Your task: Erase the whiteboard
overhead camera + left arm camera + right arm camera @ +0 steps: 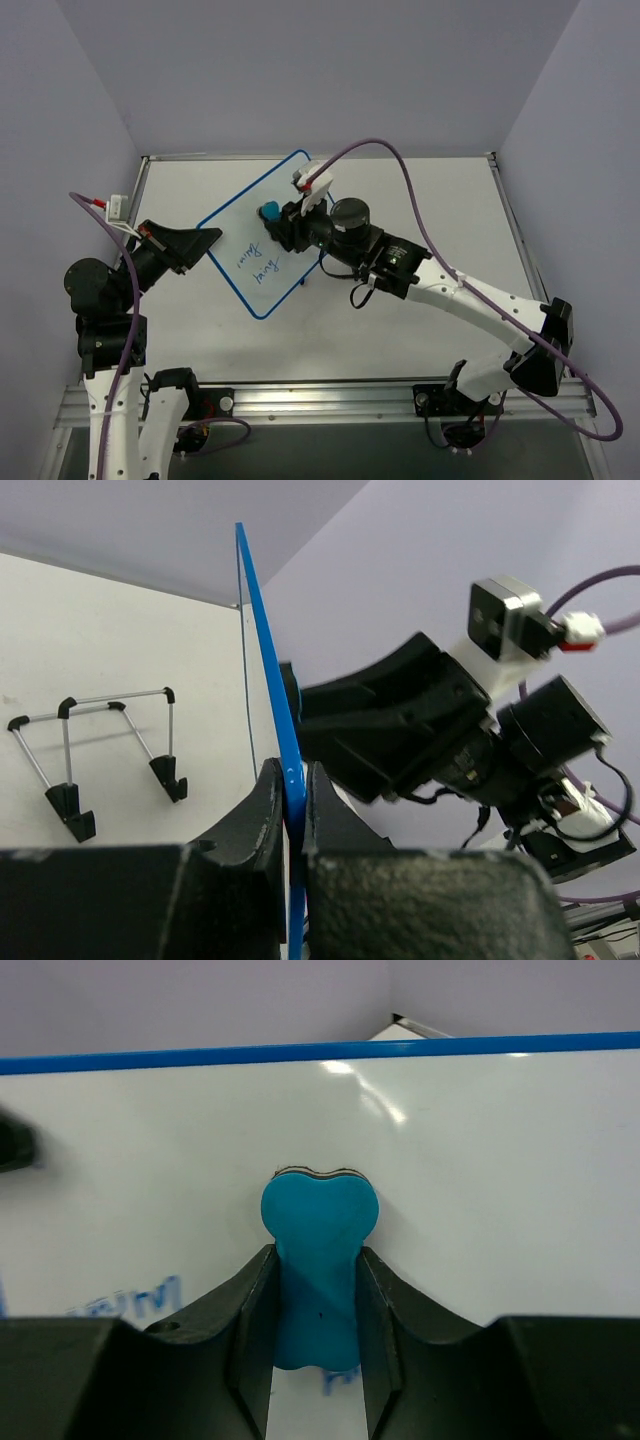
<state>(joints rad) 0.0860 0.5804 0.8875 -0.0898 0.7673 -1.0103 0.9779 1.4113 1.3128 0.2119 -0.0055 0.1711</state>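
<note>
Wiping small white blue-framed whiteboard [262, 230], held tilted over white table [420, 200].
Clamping its edge in left gripper [293, 780]; pinching blue bone-shaped eraser [318, 1230] in right gripper [318, 1290], pressing flat, sweeping toward blue writing [255, 262] (lower half).

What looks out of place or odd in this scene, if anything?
The small white rectangular whiteboard with a blue frame is not on a stand: the left tool pinches its edge and holds it tilted. The thin silver metal stand sits apart on the table, bearing nothing. Some blue handwriting is on the board.
</note>
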